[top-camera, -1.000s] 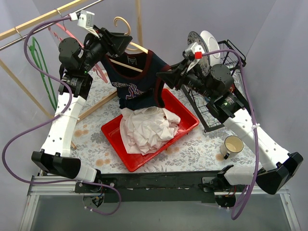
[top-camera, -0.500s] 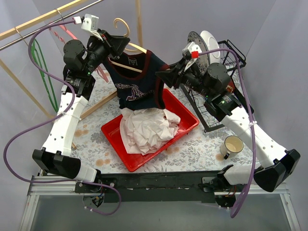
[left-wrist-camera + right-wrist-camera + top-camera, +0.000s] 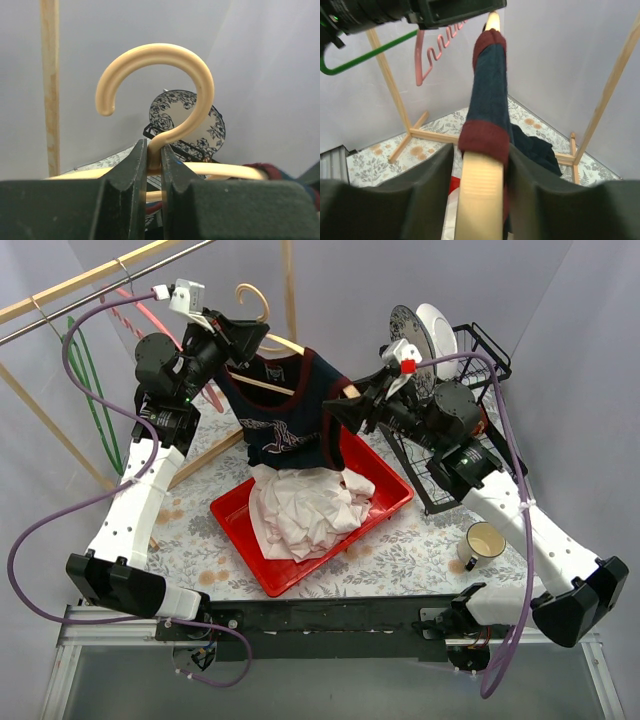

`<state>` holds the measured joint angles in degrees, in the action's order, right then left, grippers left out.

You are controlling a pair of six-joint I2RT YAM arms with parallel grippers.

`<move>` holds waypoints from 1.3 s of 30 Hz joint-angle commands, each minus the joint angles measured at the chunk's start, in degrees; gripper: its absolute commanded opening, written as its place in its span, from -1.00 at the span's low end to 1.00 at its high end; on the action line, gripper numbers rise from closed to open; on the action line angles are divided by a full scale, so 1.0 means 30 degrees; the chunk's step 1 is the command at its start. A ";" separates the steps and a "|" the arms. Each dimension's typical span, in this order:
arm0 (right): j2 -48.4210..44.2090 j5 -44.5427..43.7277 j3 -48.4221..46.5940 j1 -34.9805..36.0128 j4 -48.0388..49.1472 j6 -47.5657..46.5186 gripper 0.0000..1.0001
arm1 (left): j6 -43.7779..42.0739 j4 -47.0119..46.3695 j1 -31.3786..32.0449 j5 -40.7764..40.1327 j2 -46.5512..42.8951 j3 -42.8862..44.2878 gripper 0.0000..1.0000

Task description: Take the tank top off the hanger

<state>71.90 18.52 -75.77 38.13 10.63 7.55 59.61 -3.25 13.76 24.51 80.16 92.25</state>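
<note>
A navy tank top (image 3: pixel 285 415) with maroon trim hangs on a cream wooden hanger (image 3: pixel 262 300), held in the air over the red tray. My left gripper (image 3: pixel 243 338) is shut on the hanger's neck just below the hook (image 3: pixel 200 85); in the left wrist view my left gripper (image 3: pixel 154 155) pinches the neck. My right gripper (image 3: pixel 340 412) is at the hanger's right end. In the right wrist view my right gripper (image 3: pixel 480 165) is open and straddles the hanger end (image 3: pixel 480 200), where the maroon-edged strap (image 3: pixel 490 85) wraps it; the right finger touches the fabric.
A red tray (image 3: pixel 232 522) holding crumpled white cloth (image 3: pixel 300 505) lies under the tank top. A black dish rack (image 3: pixel 480 355) with plates (image 3: pixel 420 325) stands at the back right, a mug (image 3: pixel 483 540) in front of it. A wooden clothes rail (image 3: pixel 80 280) with green (image 3: pixel 85 370) and pink (image 3: pixel 130 305) hangers is at the left.
My left gripper has closed on the hanger's neck. My right gripper has opened at the hanger's right end.
</note>
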 commanded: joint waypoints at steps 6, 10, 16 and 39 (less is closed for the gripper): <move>-0.2635 -0.1075 0.1729 0.0181 0.1000 0.0499 0.65 | 0.1252 -0.1378 0.0072 -0.2721 -0.1027 0.0423 -1.00; -0.3953 -0.1838 0.3571 0.0181 0.1695 0.0997 0.74 | 0.1134 -0.1438 0.0101 -0.2896 -0.0910 0.0803 -1.00; -0.4777 -0.1547 0.6708 0.0152 0.7048 0.1730 0.69 | 0.1631 -0.1496 0.0130 -0.3920 -0.1377 0.0686 -1.00; -0.1789 -0.1897 0.4514 0.0884 1.2335 -0.1081 0.38 | 0.1896 -0.2256 0.0336 -0.4685 -0.1846 -0.0220 -1.00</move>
<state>66.50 15.14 -59.57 40.01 44.91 7.70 64.93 -5.39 14.28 12.32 78.00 92.38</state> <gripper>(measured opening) 0.692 0.091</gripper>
